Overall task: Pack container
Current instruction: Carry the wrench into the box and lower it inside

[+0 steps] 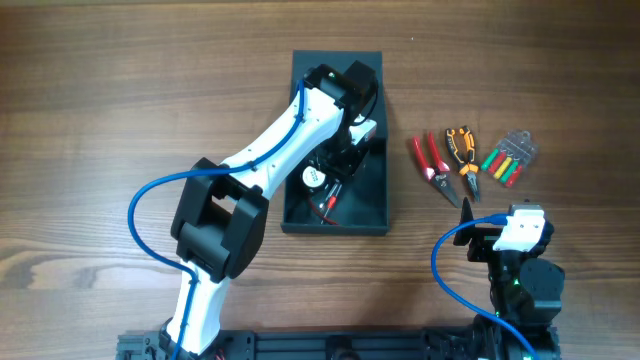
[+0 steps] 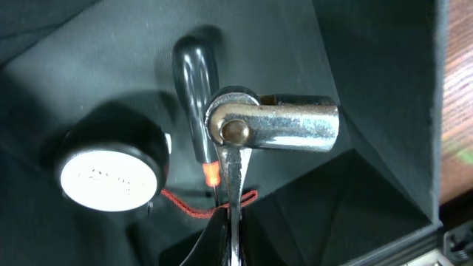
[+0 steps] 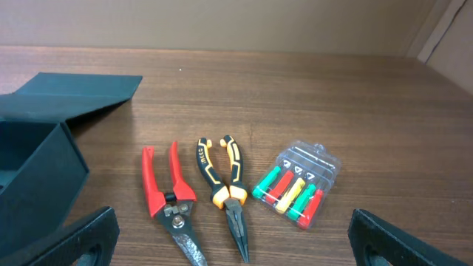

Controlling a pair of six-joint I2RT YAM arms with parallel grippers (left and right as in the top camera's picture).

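Inside the container (image 1: 372, 190) on the surface (image 1: 110, 90), a chrome tool (image 2: 284, 129) is gripped tight by the left fingers (image 2: 207, 251); it should be laid flat on the container floor before release. The right fingers (image 3: 81, 240) are spread wide.

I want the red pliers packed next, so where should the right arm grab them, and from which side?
Grip the red-handled pliers across both handles just behind the pivot, coming straight down from above. They lie flat on the table, and the handles spread farther out, so the jaws probably span them most easily there. Mind the orange pliers close alongside.
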